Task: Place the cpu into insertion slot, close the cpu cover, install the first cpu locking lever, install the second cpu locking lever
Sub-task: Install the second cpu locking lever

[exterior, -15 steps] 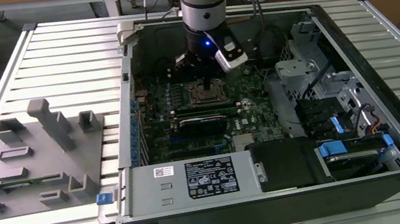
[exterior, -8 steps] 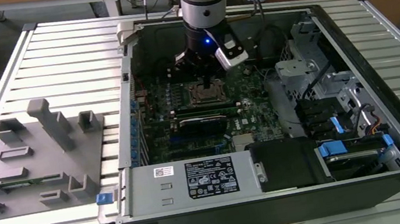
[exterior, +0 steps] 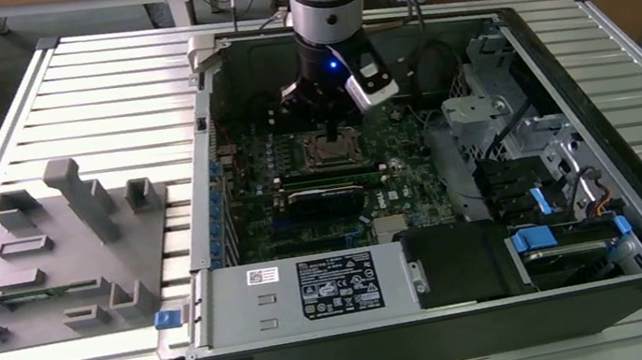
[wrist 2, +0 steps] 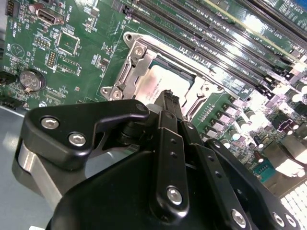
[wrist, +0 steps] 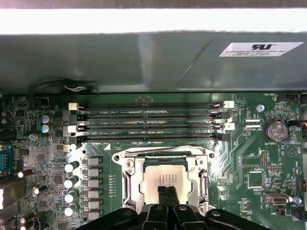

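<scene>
The cpu (wrist: 165, 173) (wrist 2: 158, 82), a square chip with a dull silver top, lies flat in the insertion slot (wrist: 128, 165) (exterior: 330, 148) of the green motherboard. The cpu cover (wrist: 139, 188) (wrist 2: 130, 72) is a silvery frame lying down around it, and the chip shows through its window. My gripper (wrist: 167, 192) (wrist 2: 168, 96) (exterior: 331, 131) is shut, its two black fingertips pressed together with nothing between them. They point down at the chip's top near one edge. I cannot tell whether they touch it.
Long black memory slots (wrist: 148, 122) run beside the socket, with the case wall (wrist: 144, 62) beyond them. A white-labelled power supply (exterior: 311, 290) and drive bays (exterior: 547, 176) fill the case. A grey fixture (exterior: 55, 255) stands on the slatted table at the exterior view's left.
</scene>
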You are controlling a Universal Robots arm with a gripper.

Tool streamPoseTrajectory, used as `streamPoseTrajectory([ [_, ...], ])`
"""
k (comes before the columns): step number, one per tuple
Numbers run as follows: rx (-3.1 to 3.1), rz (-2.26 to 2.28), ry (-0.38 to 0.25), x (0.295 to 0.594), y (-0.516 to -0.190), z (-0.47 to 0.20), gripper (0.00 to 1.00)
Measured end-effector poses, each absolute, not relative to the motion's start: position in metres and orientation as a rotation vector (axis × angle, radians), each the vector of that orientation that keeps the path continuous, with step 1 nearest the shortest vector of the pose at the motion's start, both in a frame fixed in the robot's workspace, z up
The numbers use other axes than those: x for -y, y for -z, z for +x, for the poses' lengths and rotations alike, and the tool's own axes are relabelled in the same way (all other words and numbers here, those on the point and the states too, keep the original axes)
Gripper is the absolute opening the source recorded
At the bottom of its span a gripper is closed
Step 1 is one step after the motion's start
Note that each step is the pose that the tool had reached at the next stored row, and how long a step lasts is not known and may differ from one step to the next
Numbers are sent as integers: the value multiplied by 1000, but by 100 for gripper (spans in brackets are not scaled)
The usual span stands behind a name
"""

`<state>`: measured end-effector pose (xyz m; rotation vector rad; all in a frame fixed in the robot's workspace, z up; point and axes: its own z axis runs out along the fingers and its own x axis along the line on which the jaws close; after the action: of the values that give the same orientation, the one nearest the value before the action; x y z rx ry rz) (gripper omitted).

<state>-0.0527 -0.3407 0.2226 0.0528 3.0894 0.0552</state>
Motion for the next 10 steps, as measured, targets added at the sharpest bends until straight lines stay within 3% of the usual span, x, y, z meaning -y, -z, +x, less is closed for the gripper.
streamPoseTrajectory([
  [10,-3089,53,-55,341,-234,-53,11],
])
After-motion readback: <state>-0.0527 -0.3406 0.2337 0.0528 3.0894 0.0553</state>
